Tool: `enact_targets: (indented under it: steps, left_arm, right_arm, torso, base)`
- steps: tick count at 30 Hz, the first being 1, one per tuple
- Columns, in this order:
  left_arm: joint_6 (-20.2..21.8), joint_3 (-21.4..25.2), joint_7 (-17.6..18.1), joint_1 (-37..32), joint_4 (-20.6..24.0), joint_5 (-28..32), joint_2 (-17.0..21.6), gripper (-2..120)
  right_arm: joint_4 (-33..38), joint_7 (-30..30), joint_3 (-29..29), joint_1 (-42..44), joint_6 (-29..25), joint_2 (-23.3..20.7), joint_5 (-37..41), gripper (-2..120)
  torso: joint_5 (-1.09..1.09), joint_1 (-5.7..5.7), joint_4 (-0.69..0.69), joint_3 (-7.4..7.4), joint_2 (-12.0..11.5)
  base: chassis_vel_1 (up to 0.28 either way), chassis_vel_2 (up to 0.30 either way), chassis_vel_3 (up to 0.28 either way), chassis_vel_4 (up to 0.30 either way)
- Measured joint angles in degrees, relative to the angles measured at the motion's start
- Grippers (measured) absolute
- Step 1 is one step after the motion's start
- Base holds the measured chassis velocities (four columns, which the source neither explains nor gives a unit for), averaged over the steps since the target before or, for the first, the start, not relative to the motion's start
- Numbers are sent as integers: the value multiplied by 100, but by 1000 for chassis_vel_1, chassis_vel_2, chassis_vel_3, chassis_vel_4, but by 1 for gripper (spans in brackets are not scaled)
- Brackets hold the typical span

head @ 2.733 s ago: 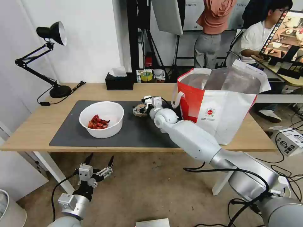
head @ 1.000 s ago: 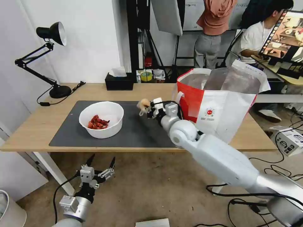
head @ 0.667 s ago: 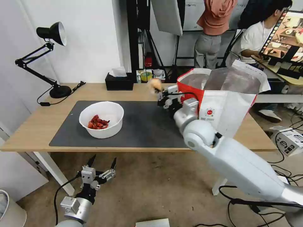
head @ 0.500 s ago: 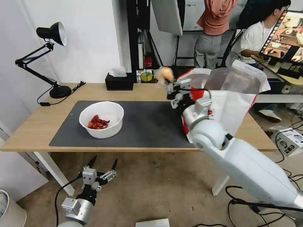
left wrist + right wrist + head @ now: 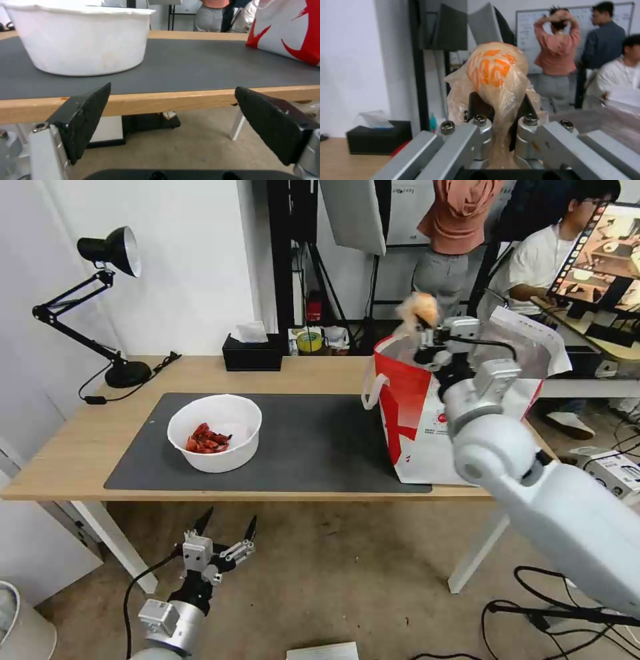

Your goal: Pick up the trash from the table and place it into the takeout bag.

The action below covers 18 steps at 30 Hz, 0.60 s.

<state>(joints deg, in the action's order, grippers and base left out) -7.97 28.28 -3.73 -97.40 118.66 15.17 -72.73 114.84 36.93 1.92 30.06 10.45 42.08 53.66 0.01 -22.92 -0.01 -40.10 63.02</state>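
Glossy white rounded shell on the right arm [image 5: 553, 500], silver-grey wrist block, thin black cable looped over the right gripper [image 5: 427, 337], grey metal finger links with hex-head screws, left gripper [image 5: 225, 529] with pointed black fingers [image 5: 83, 117], matte textured pads, silver cylindrical wrist

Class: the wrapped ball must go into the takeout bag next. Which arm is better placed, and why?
The right arm, probably. Its right gripper is shut on the tan plastic-wrapped ball, raised over the takeout bag. The left gripper is open in front of the table edge.
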Motion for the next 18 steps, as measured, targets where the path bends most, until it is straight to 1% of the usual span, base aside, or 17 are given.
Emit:
enact_targets:
  steps: [5, 15, 17, 18]
  left_arm:
    - [1, -78, 1, 18, -27, -20, 3, 100]
    - [1, -67, 6, 31, -36, -16, 51, 100]
    - [1, -66, 8, 30, -32, -12, 54, 100]
    - [1, -66, 8, 30, -32, -12, 54, 100]
  right_arm:
    - [17, 61, -134, 136, 74, -83, 73, 4]
    - [47, 50, -321, 364, 176, -147, 73, 4]
    - [64, 8, -398, 454, 233, -183, 58, 12]
    - [64, 8, -398, 454, 233, -183, 58, 12]
  torso:
    - [-1, 0, 1, 0, 0]
    - [-1, 0, 1, 0, 0]
    - [-1, 0, 1, 0, 0]
    - [-1, 0, 1, 0, 0]
  base:
    - [0, 0, 0, 0]
    - [0, 0, 0, 0]
    - [0, 0, 0, 0]
    - [0, 0, 0, 0]
